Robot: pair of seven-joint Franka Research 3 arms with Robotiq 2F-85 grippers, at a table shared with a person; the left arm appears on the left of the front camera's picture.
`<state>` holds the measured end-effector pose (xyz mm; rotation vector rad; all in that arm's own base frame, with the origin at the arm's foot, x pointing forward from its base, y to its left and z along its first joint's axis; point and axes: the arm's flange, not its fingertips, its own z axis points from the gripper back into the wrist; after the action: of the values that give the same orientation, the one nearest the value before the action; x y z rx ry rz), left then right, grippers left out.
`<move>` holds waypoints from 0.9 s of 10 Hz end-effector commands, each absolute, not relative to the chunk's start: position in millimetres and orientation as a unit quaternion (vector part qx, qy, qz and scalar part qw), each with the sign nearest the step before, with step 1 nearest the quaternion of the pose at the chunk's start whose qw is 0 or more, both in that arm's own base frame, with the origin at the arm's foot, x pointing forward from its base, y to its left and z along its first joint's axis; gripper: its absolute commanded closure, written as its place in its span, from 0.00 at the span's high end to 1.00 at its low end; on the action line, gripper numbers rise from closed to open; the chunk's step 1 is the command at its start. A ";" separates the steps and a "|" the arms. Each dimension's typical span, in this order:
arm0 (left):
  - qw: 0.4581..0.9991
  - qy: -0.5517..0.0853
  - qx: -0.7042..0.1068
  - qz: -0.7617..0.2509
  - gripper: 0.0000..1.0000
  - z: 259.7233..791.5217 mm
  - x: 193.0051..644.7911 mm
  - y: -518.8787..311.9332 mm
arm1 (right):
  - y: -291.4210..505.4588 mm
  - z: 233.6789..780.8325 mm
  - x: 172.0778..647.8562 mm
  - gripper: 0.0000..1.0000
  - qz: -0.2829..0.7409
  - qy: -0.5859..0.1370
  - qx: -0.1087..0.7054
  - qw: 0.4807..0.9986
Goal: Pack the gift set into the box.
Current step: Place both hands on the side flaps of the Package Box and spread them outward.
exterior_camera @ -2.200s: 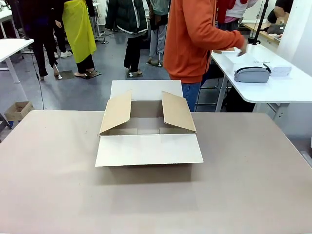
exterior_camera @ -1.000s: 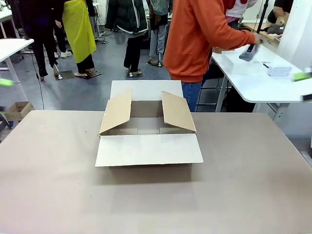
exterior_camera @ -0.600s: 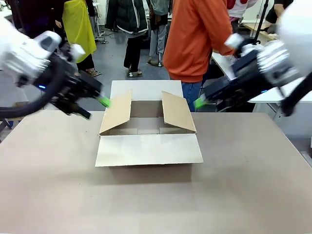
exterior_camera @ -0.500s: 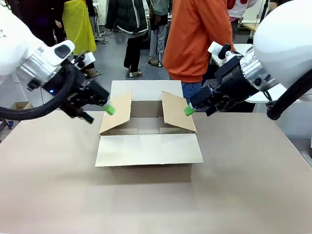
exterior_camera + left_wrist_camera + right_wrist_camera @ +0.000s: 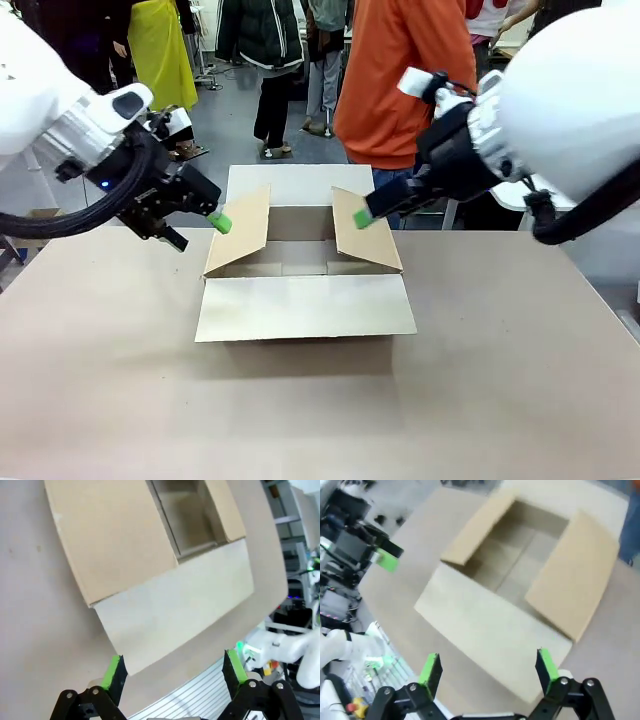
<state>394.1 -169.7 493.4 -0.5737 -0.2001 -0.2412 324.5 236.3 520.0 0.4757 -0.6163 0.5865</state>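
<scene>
Box [image 5: 305, 305] dead centre on the worktop [image 5: 500, 380], mouth up, long side running across from left to right. Near flap [image 5: 300, 312] laid flat towards the robot, far flap [image 5: 300, 183] flat the other way, two side flaps standing up at a slant. Bare cardboard floor inside, so by the look of it nothing packed yet.

On to the approach, one arm per side! Left tool [image 5: 172, 669] just beside the outer face of the left side flap [image 5: 240, 230], pointing inward at it. Right tool [image 5: 488, 670] coming in over the right side flap [image 5: 365, 228], green tip level with its upper part. Touching or merely close: cannot tell from the front. Roughly even on nearness, the right perhaps a shade further in.

Both tools spread wide, pads well apart, gripping nothing. From each wrist, looking down between the fingers onto the box, with open flap and bare interior beyond.

Likely step in hand: closing on the side flaps to hold the mouth open. Worth watching for: a slanted flap pushed inward across the opening.

Behind the far edge, a person in an orange top [image 5: 400, 70].
</scene>
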 end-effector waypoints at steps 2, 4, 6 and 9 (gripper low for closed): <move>0.971 -0.080 -0.213 -0.072 1.00 516.1 443.9 -224.8 | 238.0 486.0 308.7 1.00 0.274 -0.395 0.144 0.865; 0.979 -0.092 -0.174 -0.052 1.00 527.9 491.1 -258.0 | 215.7 480.0 293.6 1.00 0.237 -0.381 0.152 0.881; 0.988 -0.117 -0.098 -0.032 1.00 513.6 514.6 -288.7 | 238.6 497.5 322.1 1.00 0.273 -0.389 0.149 0.868; 0.994 -0.104 0.017 0.025 1.00 480.5 521.7 -315.2 | 238.6 497.5 322.1 1.00 0.273 -0.389 0.149 0.868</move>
<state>518.1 -299.6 475.8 -0.0497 -0.2400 -0.0165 321.5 238.2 494.7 0.3116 -0.7983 0.5491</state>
